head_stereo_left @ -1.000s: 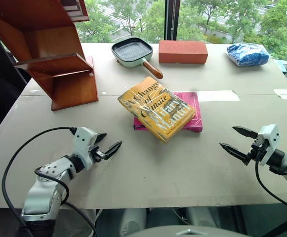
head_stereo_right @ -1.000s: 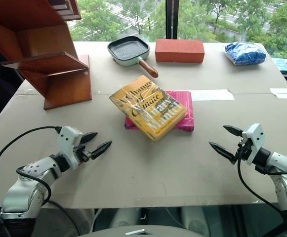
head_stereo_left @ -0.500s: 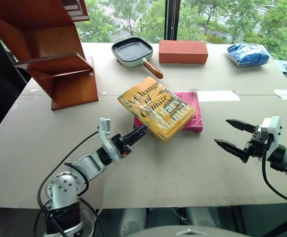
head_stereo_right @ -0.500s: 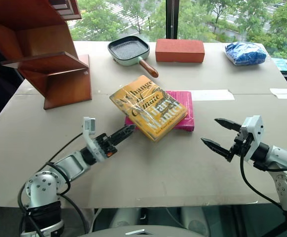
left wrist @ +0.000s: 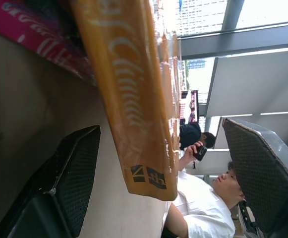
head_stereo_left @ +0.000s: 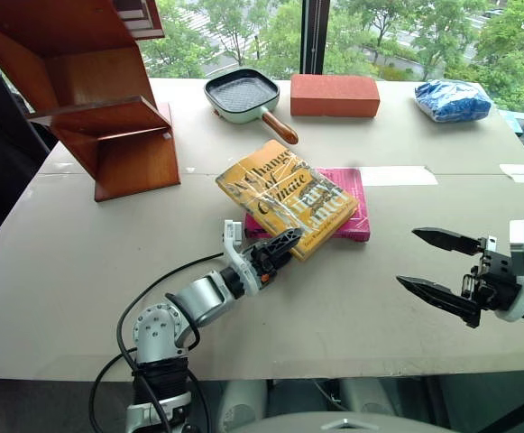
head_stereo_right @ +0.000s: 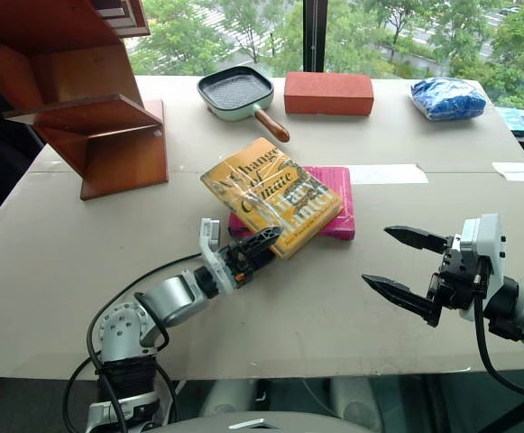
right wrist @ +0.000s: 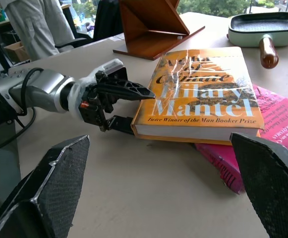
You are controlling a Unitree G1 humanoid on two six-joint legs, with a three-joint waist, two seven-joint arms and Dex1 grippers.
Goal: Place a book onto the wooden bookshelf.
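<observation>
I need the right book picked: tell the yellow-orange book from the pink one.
The yellow-orange book lies on top, turned askew, with large cover lettering; the pink book lies flat beneath it, mostly covered. The yellow-orange book looks thicker. The left gripper has its open fingers around its near corner; nothing touches the pink one. Only the pink one rests on the table.

place: office-like test room | cues: big window [head_stereo_left: 334, 27] onto trees, worktable [head_stereo_left: 271, 343], seated people [left wrist: 203, 208]

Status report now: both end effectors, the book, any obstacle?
Left end effector open, straddling book corner. Right end effector open, holding nothing. Book lies on pink book.
</observation>
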